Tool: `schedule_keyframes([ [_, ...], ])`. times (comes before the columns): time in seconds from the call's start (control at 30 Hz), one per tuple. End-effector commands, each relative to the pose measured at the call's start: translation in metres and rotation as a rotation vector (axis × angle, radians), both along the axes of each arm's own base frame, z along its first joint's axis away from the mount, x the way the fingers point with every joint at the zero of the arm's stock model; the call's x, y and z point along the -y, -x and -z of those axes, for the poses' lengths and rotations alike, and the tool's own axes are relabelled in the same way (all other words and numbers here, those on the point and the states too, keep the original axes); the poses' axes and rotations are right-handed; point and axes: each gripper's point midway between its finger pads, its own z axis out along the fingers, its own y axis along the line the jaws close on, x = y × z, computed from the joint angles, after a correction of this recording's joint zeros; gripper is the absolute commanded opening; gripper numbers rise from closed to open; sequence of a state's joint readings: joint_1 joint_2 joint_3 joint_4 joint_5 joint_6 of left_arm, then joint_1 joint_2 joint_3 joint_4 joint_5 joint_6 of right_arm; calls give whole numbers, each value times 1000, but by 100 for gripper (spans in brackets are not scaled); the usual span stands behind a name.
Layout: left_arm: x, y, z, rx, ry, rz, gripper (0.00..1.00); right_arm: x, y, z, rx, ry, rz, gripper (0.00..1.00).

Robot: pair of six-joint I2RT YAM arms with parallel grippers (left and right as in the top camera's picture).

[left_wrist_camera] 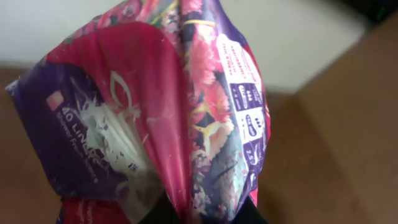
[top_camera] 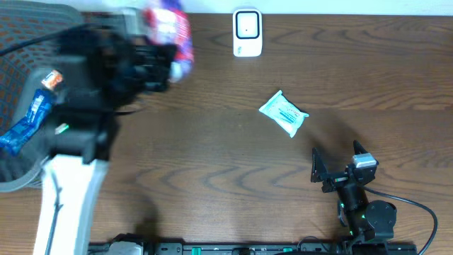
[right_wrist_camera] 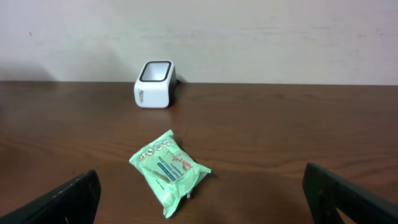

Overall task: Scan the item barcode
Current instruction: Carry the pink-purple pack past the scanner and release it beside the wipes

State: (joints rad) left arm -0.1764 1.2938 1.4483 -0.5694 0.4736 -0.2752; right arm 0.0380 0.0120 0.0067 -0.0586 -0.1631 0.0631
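Left gripper (top_camera: 157,64), raised over the table's (top_camera: 212,156) far left corner beside the mesh basket (top_camera: 25,32), pinches a pink-and-purple floral packet (left_wrist_camera: 155,112). Barcode scanner (top_camera: 247,32) stands just to its right. Right gripper (top_camera: 338,161), fingers spread wide, rests near a green wipes packet (top_camera: 284,113).

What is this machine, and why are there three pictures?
It is a robot with two arms at a brown table. One picture looks down from above; the other two come from a small camera on each wrist. The left gripper is shut on a pink and purple flowery packet, which fills its camera's view. The right gripper is open and holds nothing. On the table are a green packet and a white scanner. A mesh basket stands at the left.
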Motion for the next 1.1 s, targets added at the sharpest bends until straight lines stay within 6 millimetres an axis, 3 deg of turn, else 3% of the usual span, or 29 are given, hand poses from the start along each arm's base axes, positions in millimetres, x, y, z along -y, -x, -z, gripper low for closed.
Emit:
schedule_keyframes([
  [0.0,29,-13,44,-75,-134,19,7,-1,0,1,1,9,-5,99],
  [0.2,102,-10,139,-286,-246,148,7,-1,0,1,1,9,-5,99],
  [0.33,118,-15,195,-388,-333,70,7,-1,0,1,1,9,-5,99],
  [0.43,123,-19,227,-417,-400,37,7,-1,0,1,1,8,-5,99],
  [0.67,138,-27,284,-484,-424,-38,7,-1,0,1,1,9,-5,99],
  [0.87,156,-16,327,-616,-350,-131,7,-1,0,1,1,9,-5,99],
  [0.97,173,-7,335,-633,-327,-100,7,-1,0,0,1,9,-5,99],
  [1.07,188,-6,331,-600,-306,-71,7,-1,0,1,1,9,-5,99],
])
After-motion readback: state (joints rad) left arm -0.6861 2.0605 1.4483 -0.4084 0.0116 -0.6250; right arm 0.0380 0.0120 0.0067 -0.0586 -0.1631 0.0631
